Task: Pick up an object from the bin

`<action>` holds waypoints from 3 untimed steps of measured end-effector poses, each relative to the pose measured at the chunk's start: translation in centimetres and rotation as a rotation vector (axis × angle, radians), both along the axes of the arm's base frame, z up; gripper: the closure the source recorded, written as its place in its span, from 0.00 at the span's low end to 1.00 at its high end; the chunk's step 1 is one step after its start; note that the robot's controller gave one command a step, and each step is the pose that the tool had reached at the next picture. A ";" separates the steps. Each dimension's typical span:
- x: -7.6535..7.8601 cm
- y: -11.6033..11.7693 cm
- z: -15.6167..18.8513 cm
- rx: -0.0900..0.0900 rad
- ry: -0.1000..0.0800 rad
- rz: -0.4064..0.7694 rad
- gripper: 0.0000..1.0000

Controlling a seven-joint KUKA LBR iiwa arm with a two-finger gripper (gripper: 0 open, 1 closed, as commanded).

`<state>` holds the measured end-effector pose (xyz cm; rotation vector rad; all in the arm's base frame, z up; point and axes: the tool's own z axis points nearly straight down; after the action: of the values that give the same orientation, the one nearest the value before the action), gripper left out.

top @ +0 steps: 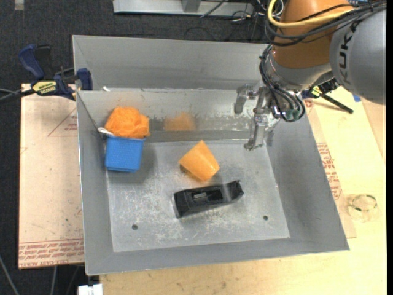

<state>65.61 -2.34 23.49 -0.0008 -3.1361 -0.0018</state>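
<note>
Even, fairly bright light falls from above on the grey bin point(184, 241), whose metal floor gives a dull sheen without hard glare. Its far wall point(202, 106) mirrors a faint orange patch point(179, 123). Shadows are short and soft: a thin dark edge under the black tool point(207, 198), the orange cup point(199, 161) and the blue block point(124, 155). The dark floor point(55, 11) behind stays dim. The arm's orange cover point(307, 23) carries a pale highlight on top.

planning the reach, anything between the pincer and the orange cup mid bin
Nothing visible: only bare bin floor lies between the pincer and the orange cup. The black object lies off that line.
</note>
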 end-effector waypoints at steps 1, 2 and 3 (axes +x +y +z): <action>0.1 0.0 0.6 0.000 -0.008 0.000 0.00; -1.5 6.3 -4.6 0.000 -0.007 0.035 0.00; -3.7 8.0 -7.1 0.004 -0.007 0.163 0.00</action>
<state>61.95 5.64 16.38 0.2552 -3.1331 -0.0068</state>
